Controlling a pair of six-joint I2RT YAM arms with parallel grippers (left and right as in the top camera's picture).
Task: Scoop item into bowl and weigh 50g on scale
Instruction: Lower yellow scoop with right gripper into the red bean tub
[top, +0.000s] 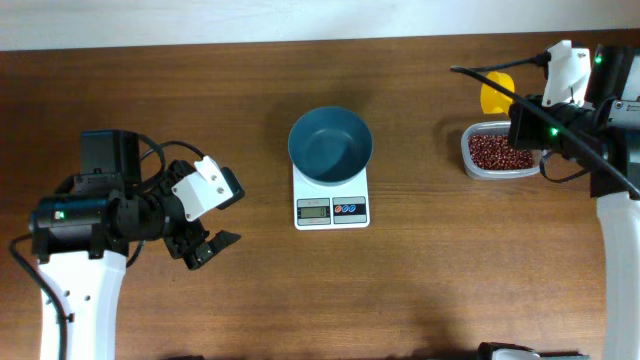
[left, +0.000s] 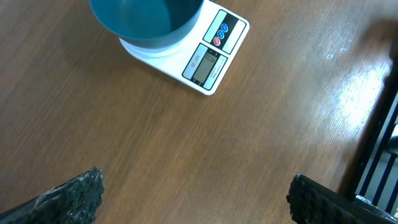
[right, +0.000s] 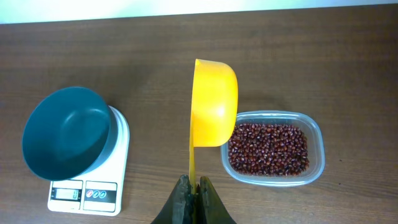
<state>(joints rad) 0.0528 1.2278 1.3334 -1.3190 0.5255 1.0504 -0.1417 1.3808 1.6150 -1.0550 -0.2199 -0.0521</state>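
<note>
The right fingers (right: 208, 208) are pressing together on the thin handle of a yellow scoop (right: 214, 102), clamping it at its near end. The scoop is standing on edge, with the rounded back of its cup facing the right side of the right wrist view. From that view, the cup is overlapping the left end of a clear plastic tub (right: 317, 146). The cup is not touching the tub. The tub is resting on the brown wooden surface (right: 311, 62) and is holding the beans (right: 267, 149), which are lying in a loose reddish-brown layer across its floor.

The left fingers (left: 68, 199) are standing wide apart and gripping nothing, with bare surface showing between them. They are hanging near the left side of the surface, well apart from the tub.

The teal bowl (top: 330, 145) is sitting upright on the white scale (top: 331, 208), covering most of its platform. The scale's display and its red and blue buttons are facing the front edge of the surface. The scale is sitting at the middle of the surface, between the two arms. The bowl's interior is showing plain teal.
</note>
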